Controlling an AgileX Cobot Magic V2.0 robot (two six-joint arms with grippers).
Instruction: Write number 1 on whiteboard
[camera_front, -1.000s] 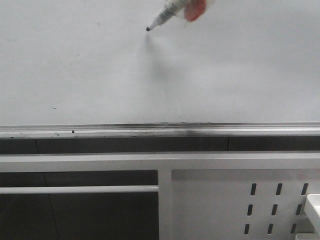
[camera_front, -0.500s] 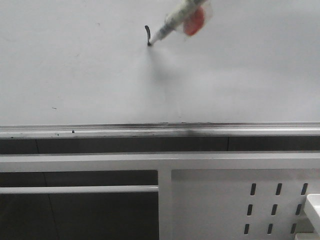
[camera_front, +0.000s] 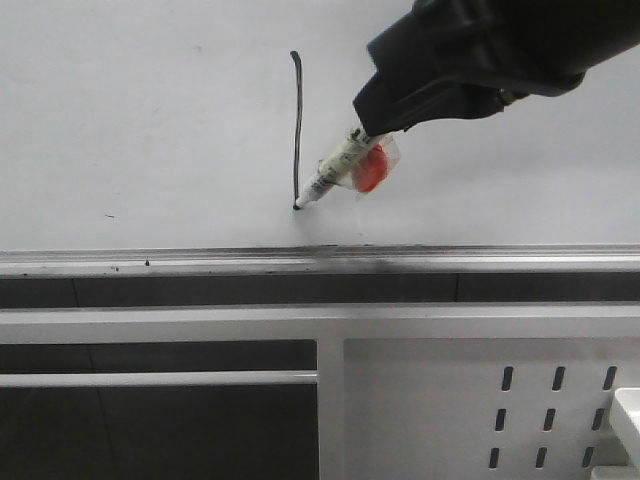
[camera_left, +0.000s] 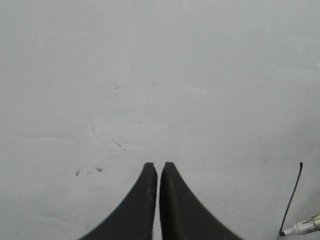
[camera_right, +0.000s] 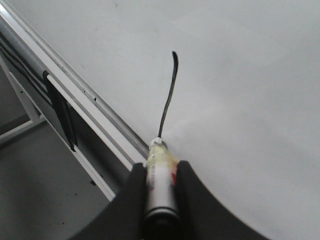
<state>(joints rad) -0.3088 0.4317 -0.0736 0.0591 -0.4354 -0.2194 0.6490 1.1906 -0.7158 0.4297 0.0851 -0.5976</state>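
The number 1 (camera_front: 297, 128), a mere hook 0.5 seconds ago, now runs down the whiteboard (camera_front: 150, 120) to just above its rail, apparently complete. The right end effector (camera_right: 161, 187) pinches the marker (camera_front: 335, 170), tip at the stroke's foot; the left end effector (camera_left: 157, 172) hangs pressed together, empty.

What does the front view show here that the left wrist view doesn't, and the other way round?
Front view only: the right gripper clamped on the marker, the board's metal rail, the perforated frame. Left wrist view only: the left gripper, closed and empty, plus faint smudges. Both: the whiteboard, the number 1 and the marker tip at its lower end.
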